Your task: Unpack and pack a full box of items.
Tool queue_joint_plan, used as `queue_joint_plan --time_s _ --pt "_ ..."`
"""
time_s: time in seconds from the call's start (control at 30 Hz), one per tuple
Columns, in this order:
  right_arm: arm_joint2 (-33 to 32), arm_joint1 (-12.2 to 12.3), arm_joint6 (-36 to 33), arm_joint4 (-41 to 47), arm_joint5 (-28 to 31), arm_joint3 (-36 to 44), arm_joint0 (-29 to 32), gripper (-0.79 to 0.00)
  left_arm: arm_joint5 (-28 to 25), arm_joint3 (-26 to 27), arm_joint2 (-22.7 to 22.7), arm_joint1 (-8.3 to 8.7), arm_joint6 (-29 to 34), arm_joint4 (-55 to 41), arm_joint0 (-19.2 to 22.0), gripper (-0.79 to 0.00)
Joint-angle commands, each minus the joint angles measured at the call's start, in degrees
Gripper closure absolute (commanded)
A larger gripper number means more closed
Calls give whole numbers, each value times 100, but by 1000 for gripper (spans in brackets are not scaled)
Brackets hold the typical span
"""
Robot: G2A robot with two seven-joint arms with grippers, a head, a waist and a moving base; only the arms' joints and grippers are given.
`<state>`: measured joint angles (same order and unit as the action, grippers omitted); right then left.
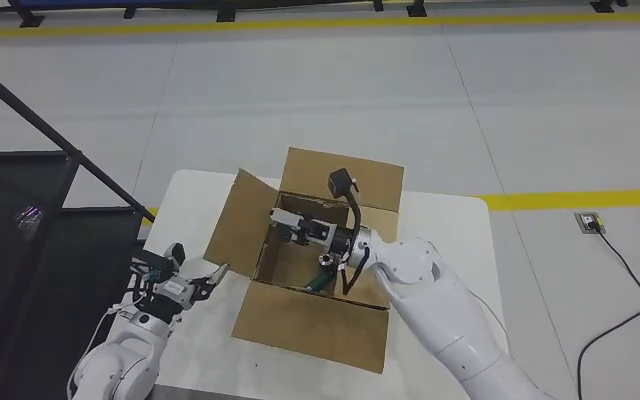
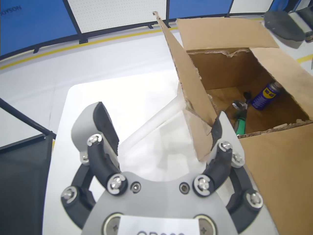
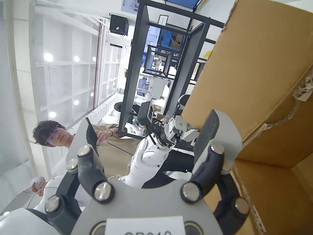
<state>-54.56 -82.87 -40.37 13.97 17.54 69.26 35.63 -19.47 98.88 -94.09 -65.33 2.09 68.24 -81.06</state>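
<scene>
White rectangular table [image 1: 450, 235] centre. Black metal-framed mesh rack [image 1: 50, 240] left of it. Yellow floor tape line [image 1: 300, 22] far. Grey floor socket [image 1: 589, 222] with black cable [image 1: 622, 262] right. Blue and white pegboard panels [image 2: 110, 3] far.

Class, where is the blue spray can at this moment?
In the left wrist view, the blue spray can rests on the floor of the open cardboard box, beside the green-handled tool and close to a side wall.

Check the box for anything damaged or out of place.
The cardboard box is worn: its flap edges and far rim are torn and ragged. Inside, the blue spray can lies on the box floor near a green-handled tool. Nothing looks spilled.
</scene>
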Motion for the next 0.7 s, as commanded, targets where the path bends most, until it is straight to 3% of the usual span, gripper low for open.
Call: queue_joint_plan --time_s 0.0,0.33,0.67 --pt "-134 56 -8 -112 -23 235 197 -785 8 -47 -38 5 21 -7 -25 -785" --pt "-759 292 -50 -539 -72 1249 1091 -785 125 -442 39 12 367 99 130 -785" --pt "-989 398 -114 -701 -33 1811 1567 -785 376 -536 199 -8 670 48 296 -785"
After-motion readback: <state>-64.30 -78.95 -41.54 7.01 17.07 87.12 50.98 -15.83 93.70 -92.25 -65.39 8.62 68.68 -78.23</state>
